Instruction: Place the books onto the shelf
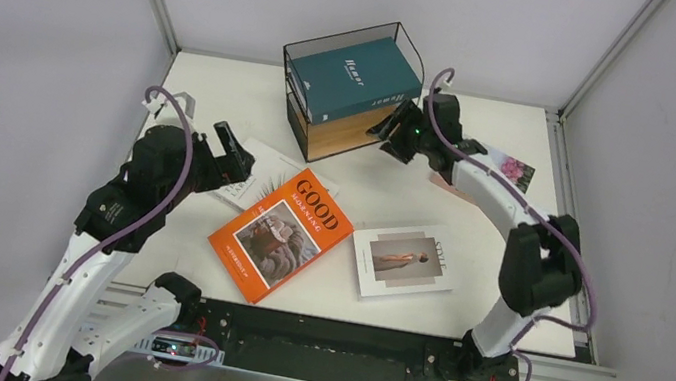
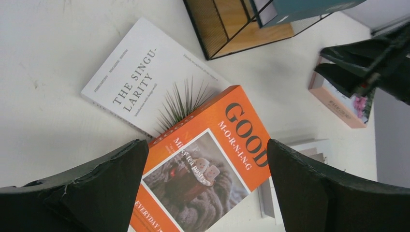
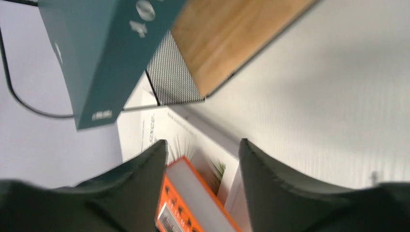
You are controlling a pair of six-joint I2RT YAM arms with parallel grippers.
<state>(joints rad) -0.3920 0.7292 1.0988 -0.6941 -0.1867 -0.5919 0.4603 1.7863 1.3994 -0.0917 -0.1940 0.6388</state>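
Four books lie loose on the white desk (image 1: 227,93) and one is shelved. At your left, the left hand (image 1: 233,157) hovers with fingers spread wide and empty above the white palm-leaf paperback (image 2: 130,82). The large orange "GOOD MORNING" book (image 1: 282,235) covers its corner, so take the orange one first by a free edge to avoid dragging the lower book. The black-wire, two-board shelf (image 1: 337,137) holds the dark teal hardcover (image 1: 356,77) on its upper tier; its lower board looks bare. The right hand (image 1: 392,128) sits just beside the shelf, fingers parted on nothing; draw it off without nudging the frame. Further right lie the white "STYLE" book (image 1: 404,261) and the pink-flower book (image 1: 511,168).
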